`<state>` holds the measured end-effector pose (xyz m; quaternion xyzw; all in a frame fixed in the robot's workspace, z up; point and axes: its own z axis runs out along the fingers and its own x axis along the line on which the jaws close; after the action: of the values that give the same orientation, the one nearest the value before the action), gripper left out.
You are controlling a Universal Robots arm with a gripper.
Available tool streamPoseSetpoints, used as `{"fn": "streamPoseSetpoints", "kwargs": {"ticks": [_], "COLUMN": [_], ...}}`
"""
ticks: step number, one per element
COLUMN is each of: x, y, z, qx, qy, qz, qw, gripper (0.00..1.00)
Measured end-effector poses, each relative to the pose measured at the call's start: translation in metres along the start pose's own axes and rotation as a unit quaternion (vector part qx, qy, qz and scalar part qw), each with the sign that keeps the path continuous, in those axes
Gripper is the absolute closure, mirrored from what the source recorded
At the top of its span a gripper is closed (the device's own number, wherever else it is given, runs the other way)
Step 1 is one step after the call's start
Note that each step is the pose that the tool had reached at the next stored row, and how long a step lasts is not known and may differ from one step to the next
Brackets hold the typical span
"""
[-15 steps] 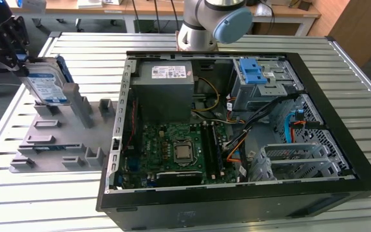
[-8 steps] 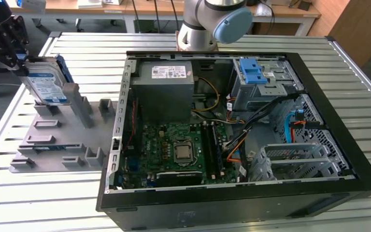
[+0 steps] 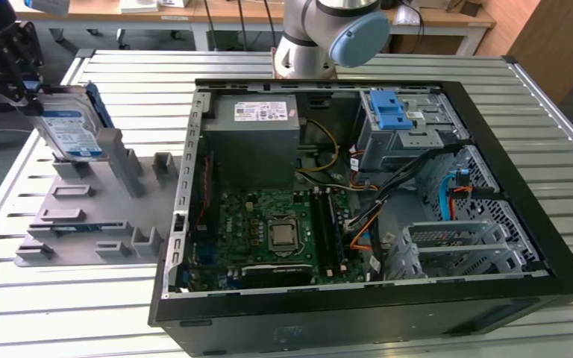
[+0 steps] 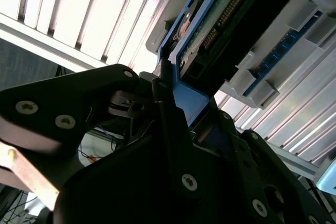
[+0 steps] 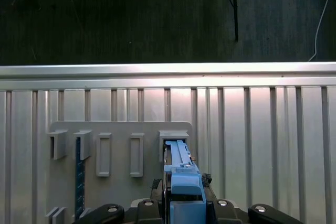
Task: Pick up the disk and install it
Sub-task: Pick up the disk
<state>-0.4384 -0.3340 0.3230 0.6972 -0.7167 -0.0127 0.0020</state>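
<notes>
A: Exterior view: what's the black pincer (image 3: 33,93) doing?
B: Clenched on the top edge of the flat silver metal disk (image 3: 69,128) w/ blue plastic frame. The disk stands right below it, foot in the grey plastic slotted rack (image 3: 77,216).
A: Step?
B: Pick-up, prob. Needs a straight pull, no twist.

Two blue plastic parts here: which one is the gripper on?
The disk, standing on edge in the grey fixture outside the case, gripper at its top. The blue bracket sits inside the case.
</notes>
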Motion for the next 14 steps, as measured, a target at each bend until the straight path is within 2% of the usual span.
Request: {"fn": "streamPoseSetpoints", "kwargs": {"ticks": [14], "x": [-0.0002], "y": [0.0001], "z": [-0.0053], "qx": [0.0000], "qy": [0.0000], "qz": [0.000], "qw": [1.0000], "gripper": [0.64]}}
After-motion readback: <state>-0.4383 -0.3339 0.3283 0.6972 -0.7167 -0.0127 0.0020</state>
